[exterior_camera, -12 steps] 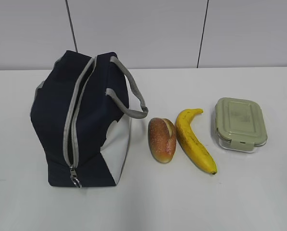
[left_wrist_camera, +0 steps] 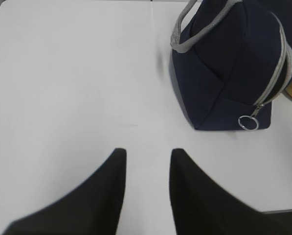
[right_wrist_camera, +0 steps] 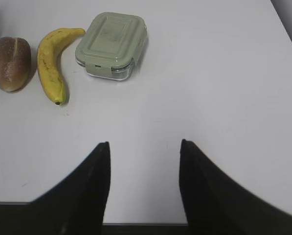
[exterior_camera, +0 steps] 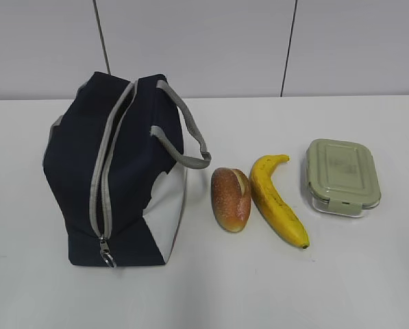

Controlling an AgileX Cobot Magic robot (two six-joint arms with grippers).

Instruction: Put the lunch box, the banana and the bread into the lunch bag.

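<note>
1. Bag first: the navy-blue fabric lunch bag with grey zipper trim (exterior_camera: 115,178) stands on the white table (exterior_camera: 368,288), zipper open; soft and floppy, so the ring pull (left_wrist_camera: 248,122) looks like the place to take hold.
2. Just right of it lie the reddish-brown crusty bread roll (exterior_camera: 231,198), the curved yellow banana (exterior_camera: 276,200) and the clear, green-lidded lunch box (exterior_camera: 342,176).
3. The box is probably rigid and slick; grip across its short sides.
4. The left gripper (left_wrist_camera: 146,169) and right gripper (right_wrist_camera: 145,159) hang apart, empty.

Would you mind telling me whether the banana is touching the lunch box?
Apart. The right wrist view shows a strip of bare white table between the banana and the lunch box; the exterior view shows the same gap.
</note>
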